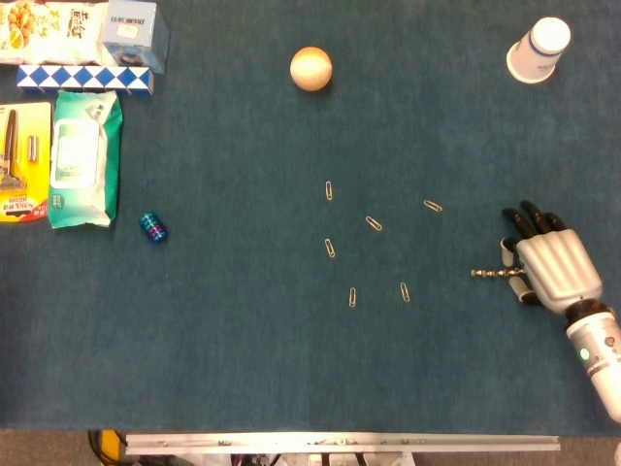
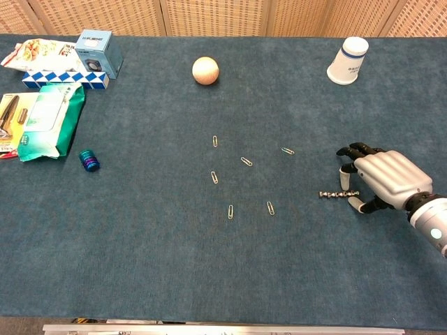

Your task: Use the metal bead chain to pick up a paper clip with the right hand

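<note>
A short metal bead chain [image 1: 493, 274] [image 2: 338, 193] lies flat on the blue cloth at the right. Its right end runs under my right hand [image 1: 551, 268] [image 2: 386, 180]. That hand hovers palm down over the end, with the fingers [image 2: 346, 171] on the far side and the thumb [image 2: 355, 203] on the near side, spread apart and not closed on it. Several paper clips [image 1: 374, 223] [image 2: 246, 162] lie scattered in the middle, the nearest [image 1: 433, 206] [image 2: 288, 151] to the left of the hand. My left hand is out of both views.
A white paper cup [image 1: 537, 49] lies at the far right and a wooden ball [image 1: 310, 69] at the far centre. Boxes, a wipes pack [image 1: 84, 158] and a small blue cylinder [image 1: 153, 227] sit at the left. The table's front edge [image 1: 340, 442] is near.
</note>
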You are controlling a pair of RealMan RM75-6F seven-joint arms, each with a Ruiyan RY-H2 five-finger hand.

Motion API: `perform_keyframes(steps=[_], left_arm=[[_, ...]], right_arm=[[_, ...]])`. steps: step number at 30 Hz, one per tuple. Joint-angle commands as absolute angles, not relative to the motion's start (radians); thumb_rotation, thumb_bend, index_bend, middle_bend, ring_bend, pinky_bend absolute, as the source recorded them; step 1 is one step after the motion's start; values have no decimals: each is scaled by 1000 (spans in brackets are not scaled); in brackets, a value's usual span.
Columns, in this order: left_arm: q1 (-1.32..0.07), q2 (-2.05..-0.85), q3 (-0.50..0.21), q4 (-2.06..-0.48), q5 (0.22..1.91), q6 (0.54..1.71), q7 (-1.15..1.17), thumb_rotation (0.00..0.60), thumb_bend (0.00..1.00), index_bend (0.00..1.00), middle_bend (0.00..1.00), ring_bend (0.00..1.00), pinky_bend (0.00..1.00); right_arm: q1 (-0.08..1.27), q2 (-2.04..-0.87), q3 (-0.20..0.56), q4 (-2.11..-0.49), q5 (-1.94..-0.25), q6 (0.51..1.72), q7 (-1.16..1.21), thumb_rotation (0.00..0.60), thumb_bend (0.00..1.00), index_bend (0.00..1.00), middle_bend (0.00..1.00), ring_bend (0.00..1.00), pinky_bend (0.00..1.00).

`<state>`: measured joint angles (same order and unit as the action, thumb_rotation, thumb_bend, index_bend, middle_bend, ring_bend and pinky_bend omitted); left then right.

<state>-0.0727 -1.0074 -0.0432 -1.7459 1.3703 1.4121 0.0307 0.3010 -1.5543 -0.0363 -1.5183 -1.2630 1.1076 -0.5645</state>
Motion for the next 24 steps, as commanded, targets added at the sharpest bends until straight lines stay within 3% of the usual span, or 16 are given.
perform_keyframes(steps=[1, 24], left_arm=[[-73, -1007, -43, -1746, 1370, 1412, 31, 600, 91, 449, 338, 339, 425], [-73, -1007, -45, -1745, 1366, 1409, 32, 600, 91, 449, 338, 339, 425]], right_arm=[[301, -1555, -36, -1518, -1262, 1108, -565, 600, 303, 527, 139, 28, 185], [291, -1525, -45, -1568, -1298, 1157, -558, 600, 383, 576, 145, 27, 185]])
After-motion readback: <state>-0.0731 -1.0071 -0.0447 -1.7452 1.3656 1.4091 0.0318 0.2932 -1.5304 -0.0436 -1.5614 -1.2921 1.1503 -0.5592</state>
